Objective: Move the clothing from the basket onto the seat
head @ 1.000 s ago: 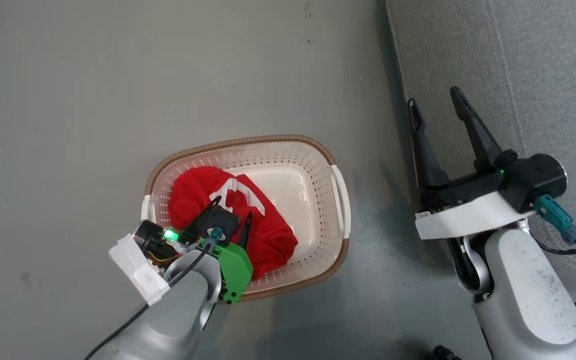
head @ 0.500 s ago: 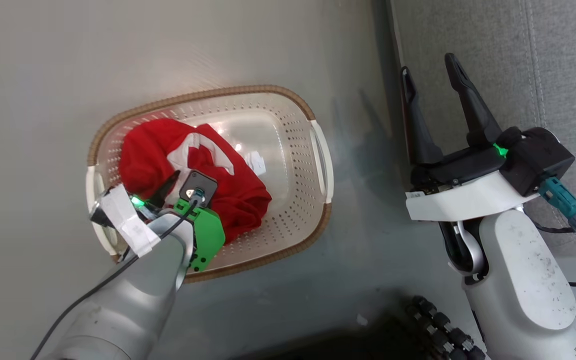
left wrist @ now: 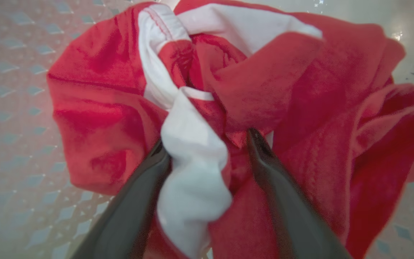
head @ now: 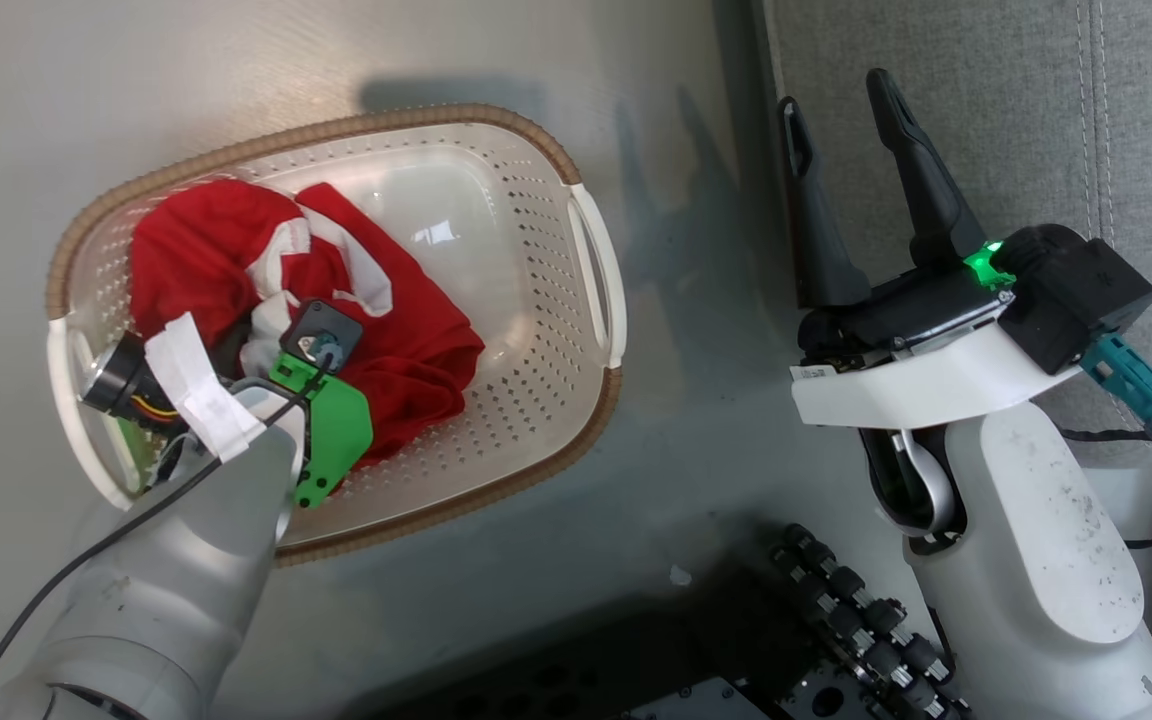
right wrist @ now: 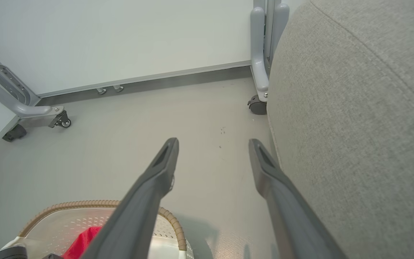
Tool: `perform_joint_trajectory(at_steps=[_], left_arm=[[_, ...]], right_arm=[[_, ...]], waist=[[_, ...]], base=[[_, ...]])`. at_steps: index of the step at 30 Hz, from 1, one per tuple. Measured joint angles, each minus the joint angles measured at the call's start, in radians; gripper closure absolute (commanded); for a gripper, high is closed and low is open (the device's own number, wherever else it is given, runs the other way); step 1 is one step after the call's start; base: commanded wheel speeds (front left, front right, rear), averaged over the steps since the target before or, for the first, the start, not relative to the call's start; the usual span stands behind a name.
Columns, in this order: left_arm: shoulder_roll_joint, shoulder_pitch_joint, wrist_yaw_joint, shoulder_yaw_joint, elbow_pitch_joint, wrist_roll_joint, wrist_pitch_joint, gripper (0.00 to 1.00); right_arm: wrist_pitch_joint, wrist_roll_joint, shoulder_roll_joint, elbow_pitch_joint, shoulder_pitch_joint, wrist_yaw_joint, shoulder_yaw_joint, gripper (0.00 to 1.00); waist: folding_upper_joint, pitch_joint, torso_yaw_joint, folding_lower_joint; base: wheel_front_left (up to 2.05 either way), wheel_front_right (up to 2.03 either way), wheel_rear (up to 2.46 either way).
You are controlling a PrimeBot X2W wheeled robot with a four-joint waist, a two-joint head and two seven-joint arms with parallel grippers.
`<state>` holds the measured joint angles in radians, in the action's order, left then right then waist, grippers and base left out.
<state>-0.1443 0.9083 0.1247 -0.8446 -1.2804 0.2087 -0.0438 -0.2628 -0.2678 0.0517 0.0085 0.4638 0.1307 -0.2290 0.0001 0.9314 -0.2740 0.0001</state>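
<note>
Firstly, left gripper [left wrist: 207,138]: jaws stood spread astride a white fold of the clothing [left wrist: 300,108], which lay in the basket [head: 536,420] at nine o'clock; grasp step by the look, closing and lifting due next. Then right gripper [head: 834,95]: open, empty, beside the seat [head: 1016,100] at two o'clock.

You had the left gripper [left wrist: 207,144] down in the clothing [left wrist: 300,108], jaws spread wide and not closed on anything. A white fold [left wrist: 192,176] of the clothing stood between the two dark fingers [left wrist: 279,190]. One finger lay against the fold's edge, and the other pressed into red cloth on the fold's other side. The clothing was a crumpled red heap with white trim running up through its middle. The basket [left wrist: 13,90] showed around the clothing, with pale perforated plastic on either side and a smooth floor past the far edge. One garment or two: you could not tell.
</note>
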Motion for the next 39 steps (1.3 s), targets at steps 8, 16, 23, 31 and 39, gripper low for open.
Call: perform_joint_trajectory(at_steps=[8, 16, 23, 31, 39], left_arm=[[-0.037, 0.014, 0.000, -0.006, -0.005, 0.004, 0.052, 1.00], [-0.047, 0.024, -0.011, -0.017, -0.007, 0.012, 0.025, 1.00], [-0.013, 0.023, -0.026, -0.013, -0.008, 0.036, -0.054, 1.00], [0.037, -0.018, -0.060, 0.008, 0.007, 0.086, -0.175, 1.00], [0.071, -0.069, -0.081, 0.039, 0.108, 0.132, -0.214, 1.00]], right_arm=[[0.000, -0.034, 0.000, -0.003, 0.012, 0.000, -0.008, 0.00], [0.000, -0.022, -0.001, -0.002, 0.017, 0.000, -0.002, 0.00], [0.000, 0.014, -0.002, 0.011, 0.011, 0.000, 0.008, 0.00], [0.000, 0.042, -0.002, 0.024, -0.034, 0.000, 0.037, 0.00], [0.000, 0.053, 0.022, 0.035, -0.093, 0.000, 0.058, 0.00]], waist=[[0.0000, 0.038, -0.038, 0.0000], [0.0000, 0.021, -0.035, 0.0000], [0.0000, -0.035, -0.013, 0.0000], [0.0000, -0.132, 0.029, -0.0001], [0.0000, -0.253, 0.080, -0.0001]], base=[[0.00, 0.00, 0.00], [0.00, 0.00, 0.00], [0.00, 0.00, 0.00], [0.00, 0.00, 0.00], [0.00, 0.00, 0.00]])
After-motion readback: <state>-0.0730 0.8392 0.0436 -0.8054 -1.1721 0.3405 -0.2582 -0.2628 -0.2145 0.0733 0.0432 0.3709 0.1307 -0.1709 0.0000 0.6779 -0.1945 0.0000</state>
